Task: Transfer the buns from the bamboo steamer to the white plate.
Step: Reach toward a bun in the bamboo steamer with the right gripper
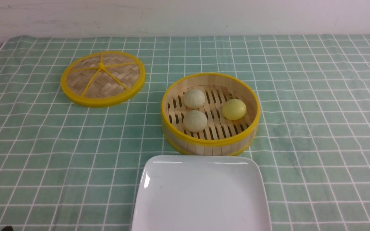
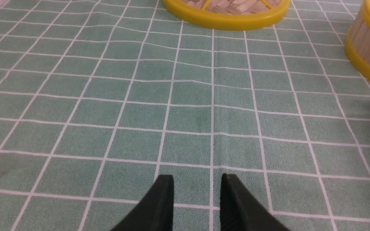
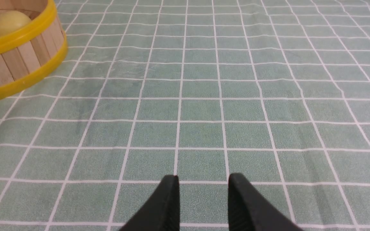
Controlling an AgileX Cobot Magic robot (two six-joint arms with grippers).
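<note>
On the green checked cloth, the buns sit in the bamboo steamer; my left gripper and right gripper stand narrowly parted, empty.

Front view looks forward and down, both wrist views sit low, and all share the bamboo steamer.
</note>
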